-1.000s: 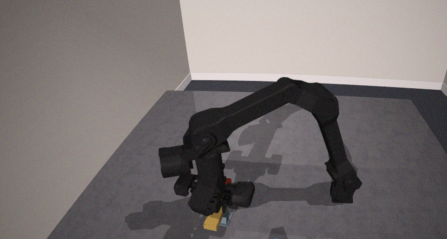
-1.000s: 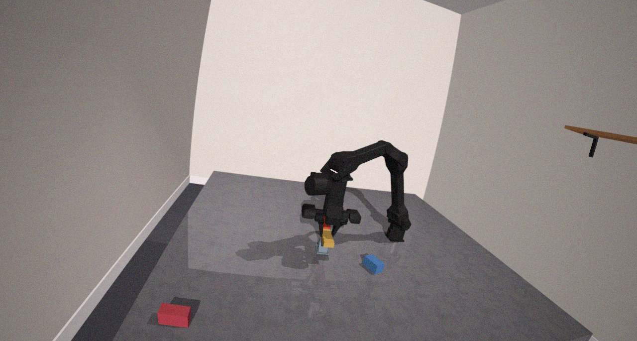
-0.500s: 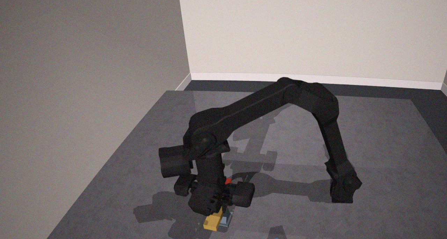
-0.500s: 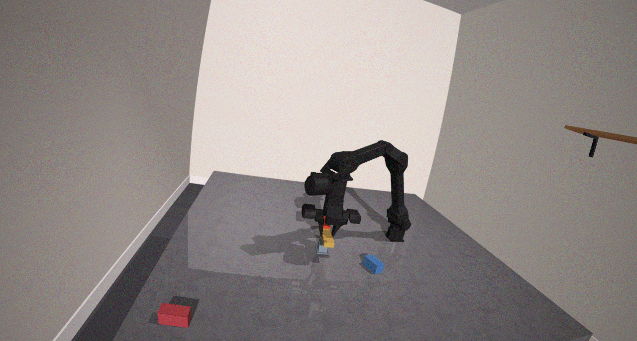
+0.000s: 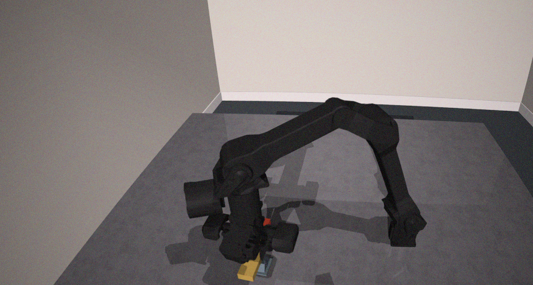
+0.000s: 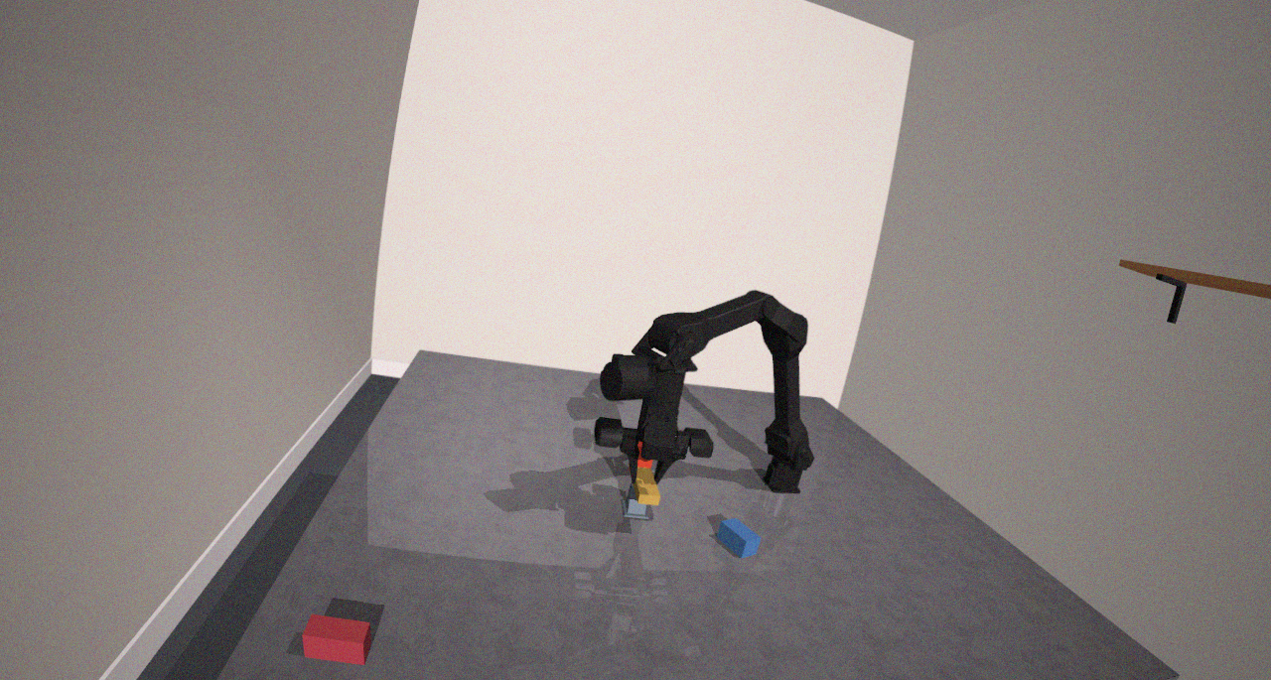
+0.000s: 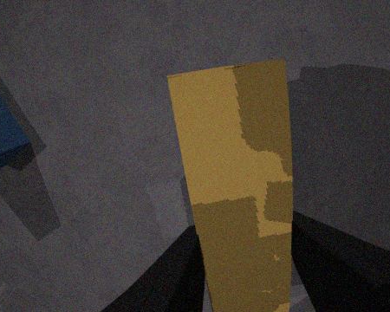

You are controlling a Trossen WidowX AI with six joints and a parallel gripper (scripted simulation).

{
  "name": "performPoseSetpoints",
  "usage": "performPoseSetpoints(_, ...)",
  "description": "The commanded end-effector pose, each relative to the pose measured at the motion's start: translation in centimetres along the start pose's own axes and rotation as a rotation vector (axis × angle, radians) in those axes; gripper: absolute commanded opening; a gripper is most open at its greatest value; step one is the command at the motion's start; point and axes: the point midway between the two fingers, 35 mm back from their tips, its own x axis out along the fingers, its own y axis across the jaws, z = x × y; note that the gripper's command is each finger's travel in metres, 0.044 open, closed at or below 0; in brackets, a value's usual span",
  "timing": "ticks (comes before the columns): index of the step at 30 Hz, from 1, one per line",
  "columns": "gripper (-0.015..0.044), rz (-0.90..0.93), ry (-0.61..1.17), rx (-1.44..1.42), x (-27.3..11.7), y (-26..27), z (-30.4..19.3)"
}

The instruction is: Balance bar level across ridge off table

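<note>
Pincer point(image 6: 646, 480) tight on bar point(image 7: 242, 191)

A: quick count pls, what's on the table point(image 6: 889, 534)?

B: 1 arm point(image 6: 781, 364) w/ 1 gripper point(image 6: 645, 474). 1 bar point(image 6: 647, 489), yellow w/ a red end. 1 ridge point(image 6: 636, 508), pale blue-grey. 2 loose blocks: 1 blue block point(image 6: 738, 536), 1 red block point(image 6: 337, 637).

A: anything off the table?

B: 1 wall shelf point(image 6: 1195, 281), that's it.
</note>
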Motion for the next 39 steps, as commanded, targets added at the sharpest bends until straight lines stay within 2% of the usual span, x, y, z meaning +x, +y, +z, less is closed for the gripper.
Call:
performPoseSetpoints(1, 0.0, 0.0, -0.002, 0.004, 0.09, -0.02, 0.01)
performPoseSetpoints(39, 0.0, 0.0, -0.002, 0.004, 0.41, -0.03, 0.0)
